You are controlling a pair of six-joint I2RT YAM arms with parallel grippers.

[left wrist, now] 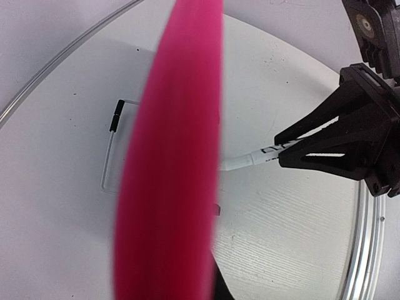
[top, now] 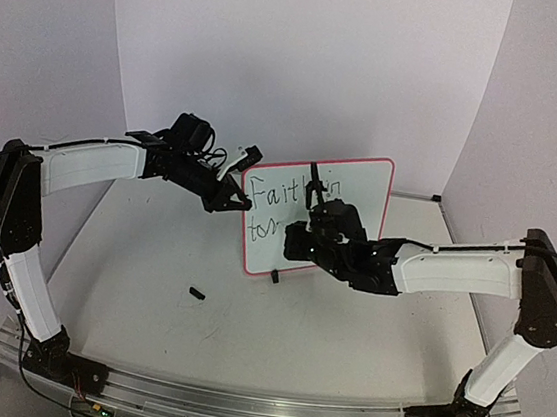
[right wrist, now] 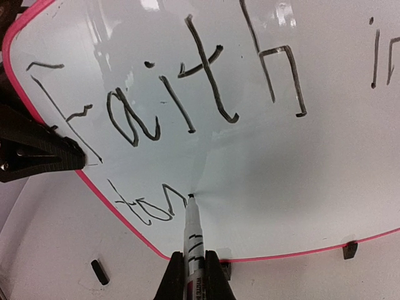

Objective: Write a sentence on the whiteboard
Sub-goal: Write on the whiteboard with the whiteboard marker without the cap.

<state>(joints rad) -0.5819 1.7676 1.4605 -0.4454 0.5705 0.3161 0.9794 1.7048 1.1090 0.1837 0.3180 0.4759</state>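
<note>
**Marker tip on the board's second line, left edge clamped**

The whiteboard (top: pixel 361 193) stands upright on the table (top: pixel 148 294) between the two arms, its written face towards their bases. Its long axis runs left to right, and in the top view the right end sits higher than the left. It rests on small black feet (right wrist: pixel 350 249) under the lower frame.

The left gripper (top: pixel 237 202) is pressed together on the board's left edge. In the right wrist view one of its fingers (right wrist: pixel 31 153) lies over the pink frame beside the "F".

The right gripper (right wrist: pixel 195 275) pinches a marker (right wrist: pixel 192 231), whose long axis points up and away from the jaws straight at the face. The tip touches the white surface.

The sentence (right wrist: pixel 187 94) reads "Faith in" along the top line. Below it come "to" and the beginning of a further letter, where the tip rests. That second line starts close to the lower left curve of the frame.

To the right of the tip the face is bare white as far as the right edge, with a narrower bare band between the tip and the bottom frame.

A small black cap (top: pixel 196 293) lies on the table in front of the board's left corner, apart from the feet
</note>
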